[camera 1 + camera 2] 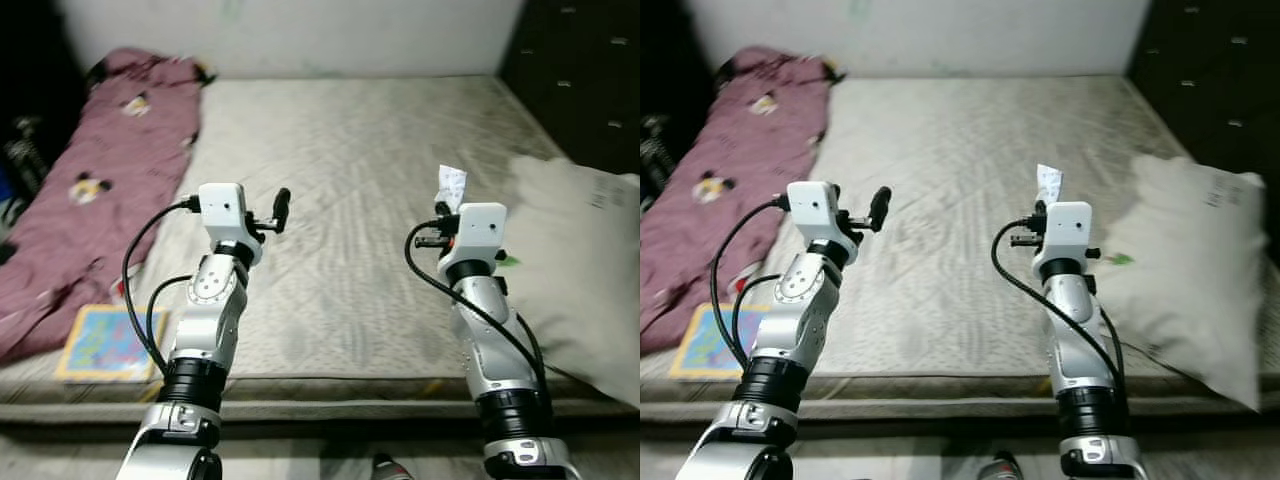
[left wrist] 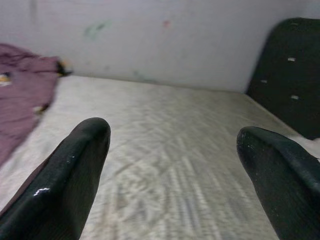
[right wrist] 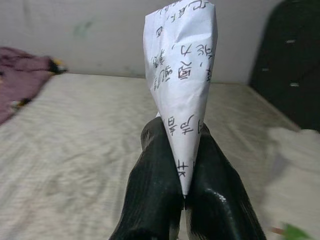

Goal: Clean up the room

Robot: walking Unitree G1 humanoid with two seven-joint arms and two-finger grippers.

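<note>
Both silver arms are raised side by side in the lower half of the head view, forearms upright, wrists bent forward. The left gripper (image 2: 172, 165) has its two black fingers (image 2: 65, 180) spread wide, holding nothing. The right gripper (image 3: 182, 165) has its fingers pressed together on a folded slip of paper (image 3: 182, 75) that sticks up from them.

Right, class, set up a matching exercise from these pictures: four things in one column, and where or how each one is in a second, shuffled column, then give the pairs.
Things
1. paper slip
2. blanket
3. pillow
4. left gripper

States
A. open over the mattress
B. lying along the robot's left side of the bed
C. pinched in the right gripper
D. resting at the robot's right edge of the bed

Pairs: 1-C, 2-B, 3-D, 4-A
</note>
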